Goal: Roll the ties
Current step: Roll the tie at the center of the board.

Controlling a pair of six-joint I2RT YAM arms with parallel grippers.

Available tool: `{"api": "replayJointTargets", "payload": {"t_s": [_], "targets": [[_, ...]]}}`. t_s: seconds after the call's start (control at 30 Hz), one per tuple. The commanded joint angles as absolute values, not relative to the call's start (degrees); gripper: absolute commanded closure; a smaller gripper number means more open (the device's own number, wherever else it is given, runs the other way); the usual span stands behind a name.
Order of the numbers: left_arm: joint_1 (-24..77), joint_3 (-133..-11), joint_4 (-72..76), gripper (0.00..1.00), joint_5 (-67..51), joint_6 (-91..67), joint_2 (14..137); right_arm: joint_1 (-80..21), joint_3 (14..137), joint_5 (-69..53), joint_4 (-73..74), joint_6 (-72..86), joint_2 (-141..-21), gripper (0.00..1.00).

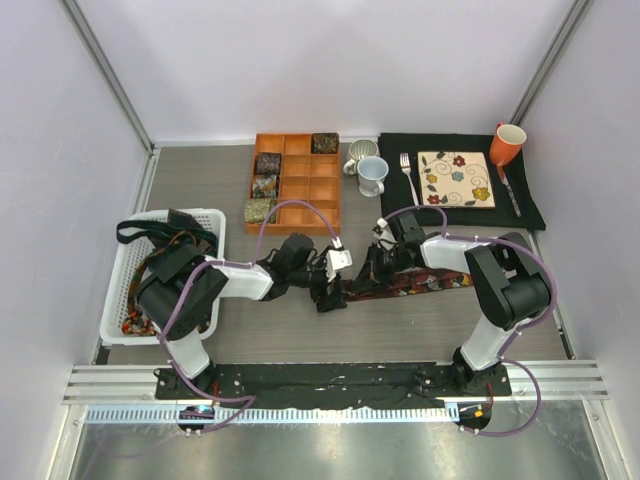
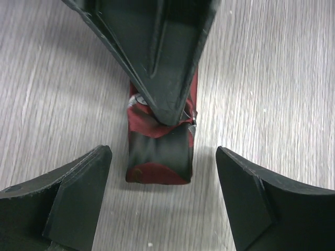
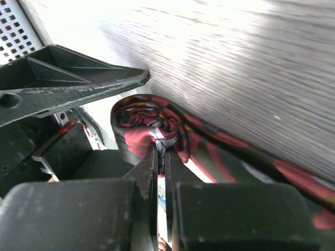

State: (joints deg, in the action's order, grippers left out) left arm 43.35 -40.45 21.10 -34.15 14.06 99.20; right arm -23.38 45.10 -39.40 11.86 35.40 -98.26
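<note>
Maroon patterned fabric necktie (image 1: 425, 282) lies along the grey wood-grain surface (image 1: 250, 330) between the arms, its left end curled into a small roll. Right gripper (image 3: 161, 151) pinches the roll's core; left gripper (image 2: 162, 154) is spread either side (not touching). Best: turn evenly, fabric taut

The maroon tie (image 1: 430, 282) lies flat at centre, its 9 o'clock end curled into a small loose roll (black lining showing), its tail running toward 3 o'clock. Four rolled ties (image 1: 264, 186) sit in compartments of the orange tray (image 1: 310, 190) at 11 o'clock. Loose ties (image 1: 140, 232) are heaped in the white basket (image 1: 120, 290) at 9 o'clock.
</note>
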Motion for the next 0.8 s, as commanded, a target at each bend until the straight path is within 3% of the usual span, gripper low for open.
{"api": "replayJointTargets", "payload": {"t_s": [0.0,0.4,0.63,0.77], "targets": [[43.15,-42.19,25.92,0.15,-35.77,10.81,101.95,-23.12,40.17,-17.41,20.39,29.44,-102.22,0.99],[43.68,-44.12,27.69,0.23,-36.65,10.55,104.85,-22.76,40.69,-12.57,21.89,28.74,-103.27,0.99],[44.65,-44.65,20.59,0.6,-33.41,15.9,104.68,-22.85,41.31,-20.55,18.02,29.35,-102.83,0.99],[44.65,-44.47,10.3,0.78,-29.8,21.43,101.35,-22.94,43.06,-23.73,18.72,29.53,-98.54,0.83]]}}
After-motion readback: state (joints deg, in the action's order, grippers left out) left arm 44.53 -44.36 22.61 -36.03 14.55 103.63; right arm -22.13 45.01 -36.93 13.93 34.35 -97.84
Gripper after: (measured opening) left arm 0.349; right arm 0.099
